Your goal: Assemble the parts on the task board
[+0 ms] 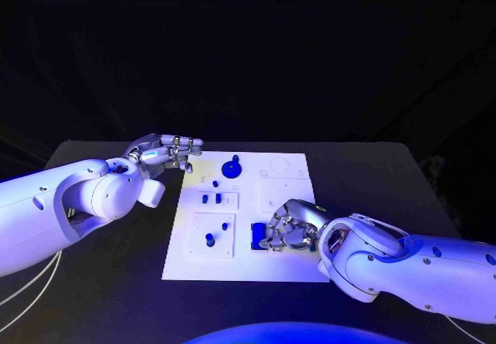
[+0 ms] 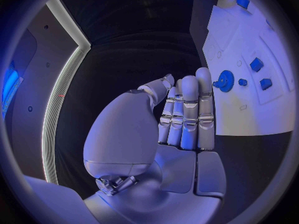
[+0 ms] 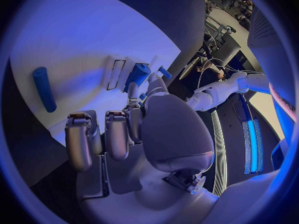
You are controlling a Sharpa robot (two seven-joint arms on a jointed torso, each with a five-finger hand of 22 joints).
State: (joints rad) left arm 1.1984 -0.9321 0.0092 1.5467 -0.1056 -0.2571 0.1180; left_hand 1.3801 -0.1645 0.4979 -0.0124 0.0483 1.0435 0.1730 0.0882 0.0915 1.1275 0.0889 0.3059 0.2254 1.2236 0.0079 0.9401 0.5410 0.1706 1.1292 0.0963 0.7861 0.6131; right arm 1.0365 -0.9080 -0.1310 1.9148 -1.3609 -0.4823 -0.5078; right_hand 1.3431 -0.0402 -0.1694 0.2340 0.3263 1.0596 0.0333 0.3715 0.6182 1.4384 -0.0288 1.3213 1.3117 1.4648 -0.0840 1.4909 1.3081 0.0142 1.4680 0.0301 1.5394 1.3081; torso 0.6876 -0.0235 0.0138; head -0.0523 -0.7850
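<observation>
The task board (image 1: 248,266) is lying in the middle of the black table (image 1: 372,179), and a blue block (image 1: 257,235) near its front edge is sitting close to the right hand (image 1: 287,228), which isn't gripping it. The left hand (image 1: 165,153) is being held over the board's far left corner, fingers pressed together side by side with nothing in them, near the blue gear (image 1: 231,169) standing on the board.

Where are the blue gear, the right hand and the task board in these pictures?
blue gear (image 1: 231,170): head view, the centre of its round face.
right hand (image 1: 288,228): head view, the back of the hand, over the board's near part.
task board (image 1: 289,190): head view, a bare white patch.
</observation>
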